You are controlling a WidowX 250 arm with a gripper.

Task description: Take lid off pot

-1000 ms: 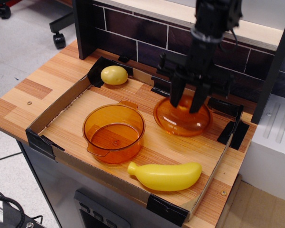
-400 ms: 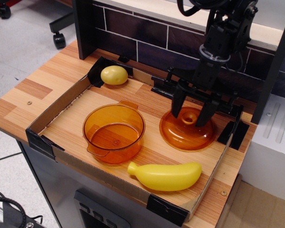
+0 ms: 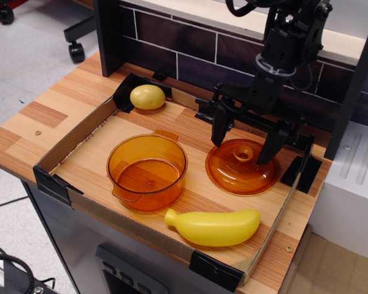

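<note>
From my remote station I see a wooden table point(image 3: 30, 131) carrying a shallow cardboard tray point(image 3: 73, 131) with black taped corners. Nearest the camera, close to the tray's front wall, lies a yellow toy banana point(image 3: 213, 226) on its side. Behind it and to the left stands the pot point(image 3: 147, 171), orange and see-through, uncovered, its two small handles showing at the rim. To the right of the pot, well apart from it, the lid point(image 3: 243, 166) rests flat on the tray floor, dome up, its small round knob at the centre.

The gripper point(image 3: 241, 139) hangs just over the far part of the lid. Its two black fingers point(image 3: 219, 128) are spread wide, one at the lid's far left edge and the other at its far right, with the knob between and a little in front of them. They grip nothing; I cannot tell whether the tips touch the lid's rim.

Farther back, in the tray's far left corner, sits a yellow lemon-shaped toy point(image 3: 147, 97). Behind everything runs a dark tiled wall point(image 3: 172, 43).
</note>
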